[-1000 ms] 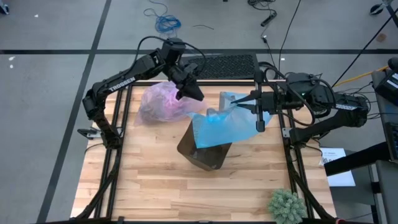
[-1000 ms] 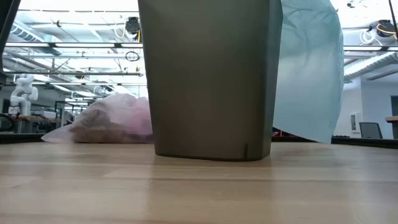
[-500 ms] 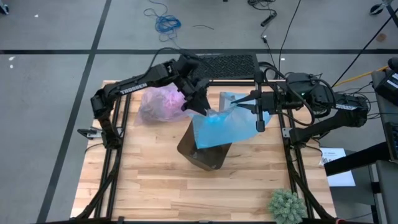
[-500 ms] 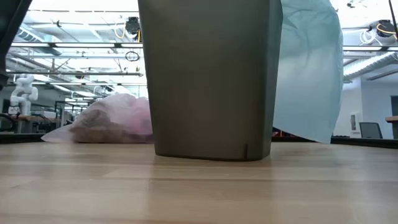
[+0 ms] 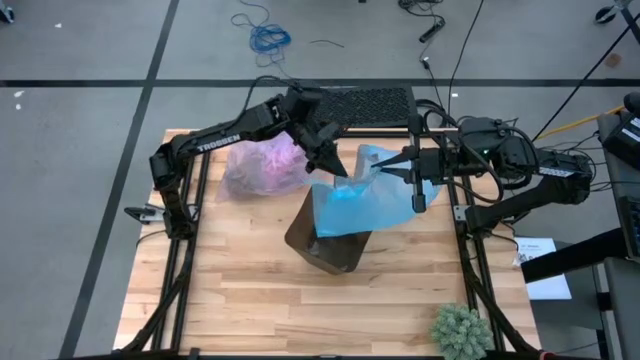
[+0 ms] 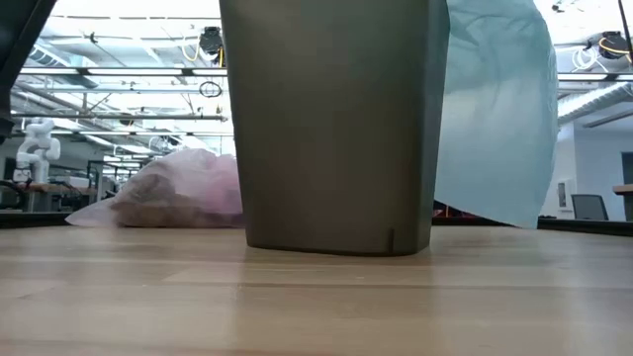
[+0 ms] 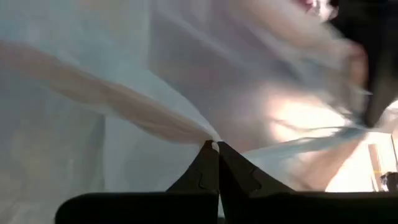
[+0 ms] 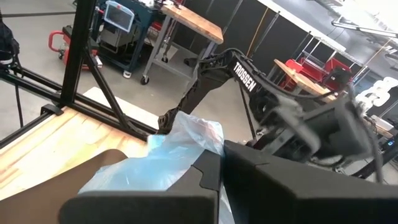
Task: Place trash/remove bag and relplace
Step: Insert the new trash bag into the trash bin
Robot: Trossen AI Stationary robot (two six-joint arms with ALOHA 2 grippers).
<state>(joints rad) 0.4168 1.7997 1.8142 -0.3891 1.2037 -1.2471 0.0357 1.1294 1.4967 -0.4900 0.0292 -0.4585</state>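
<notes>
The left tool [image 5: 338, 172] is clenched on the light blue bag's [image 5: 360, 200] edge above the brown bin [image 5: 330, 250]; the right tool [image 5: 395, 165] pinches its opposite edge. The filled lavender-pink bag [image 5: 262, 165] lies near the counter's [image 5: 250, 300] far-left corner.

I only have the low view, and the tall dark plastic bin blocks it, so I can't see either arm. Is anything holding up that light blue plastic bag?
Observer: Yes. The left gripper is shut on an edge of the light blue plastic bag, above the tall dark plastic bin.
Operator: And the right arm?
Observer: The right gripper is shut on the bag's opposite side, so the bag hangs spread between the two.
</notes>
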